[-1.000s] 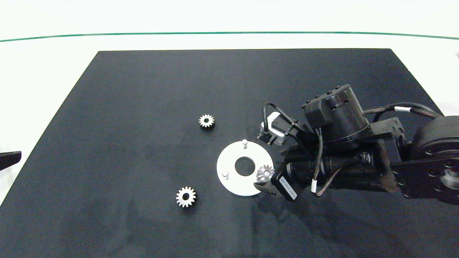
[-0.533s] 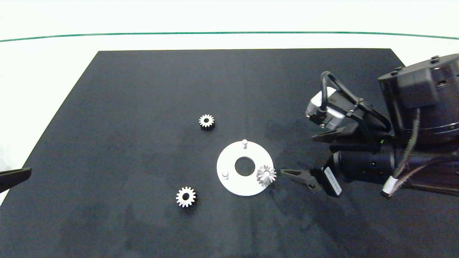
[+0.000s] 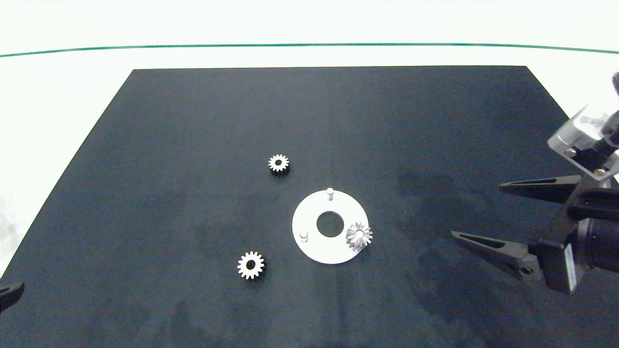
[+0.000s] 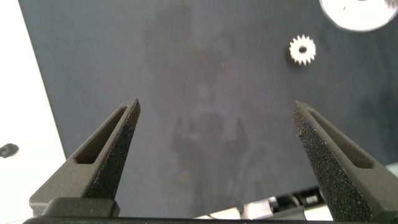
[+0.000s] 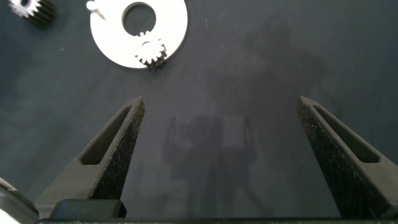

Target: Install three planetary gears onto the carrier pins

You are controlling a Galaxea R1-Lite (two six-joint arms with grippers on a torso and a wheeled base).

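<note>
A flat white ring-shaped disc (image 3: 309, 241) with a large centre hole lies on the black mat (image 3: 193, 121) covering the worktop, right of centre and toward the near side. Three short white pegs stand on it: one at the far edge (image 3: 330, 193), one at the near left (image 3: 303, 236), and a third at the near right, which carries a small silvery toothed metal gear (image 3: 359, 236) seated over it, the peg's tip showing through the gear's hole. Two matching gears lie flat on the mat, off the disc: one (image 3: 278, 164) beyond it to the far left, the other (image 3: 251, 265) to its near left, both well apart from the pegs.

The right gripper (image 3: 498, 215) hovers at the right side of the mat, well clear of the disc, its two grey fingers spread wide and holding nothing. The left gripper (image 4: 217, 134) sits at the near left corner of the mat, its fingers likewise wide apart and empty, with the near-left gear in its wrist view.
</note>
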